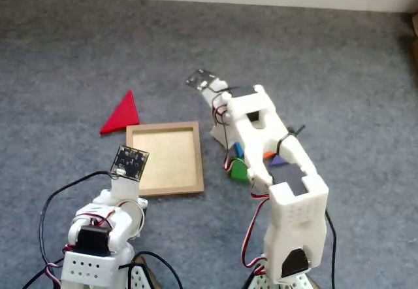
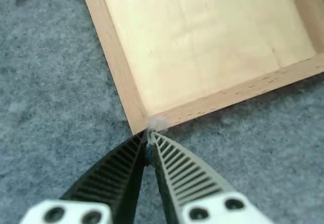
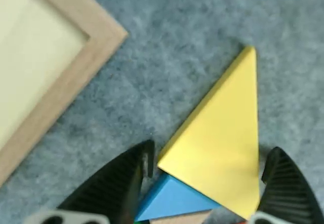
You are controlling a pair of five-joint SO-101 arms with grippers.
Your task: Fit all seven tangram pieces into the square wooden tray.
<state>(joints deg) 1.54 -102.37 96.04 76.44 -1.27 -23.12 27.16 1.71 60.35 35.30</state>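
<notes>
soft, even, bright light lay over the grey carpeted bench point(image 1: 339, 60); thin, faint shadows gathered under the white right arm point(image 1: 297, 204) and beside the square pale wooden tray point(image 1: 198, 158).

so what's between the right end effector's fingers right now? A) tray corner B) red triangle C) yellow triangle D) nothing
C: the right wrist view shows the yellow triangle lying between the spread fingers of the right end effector.
</notes>
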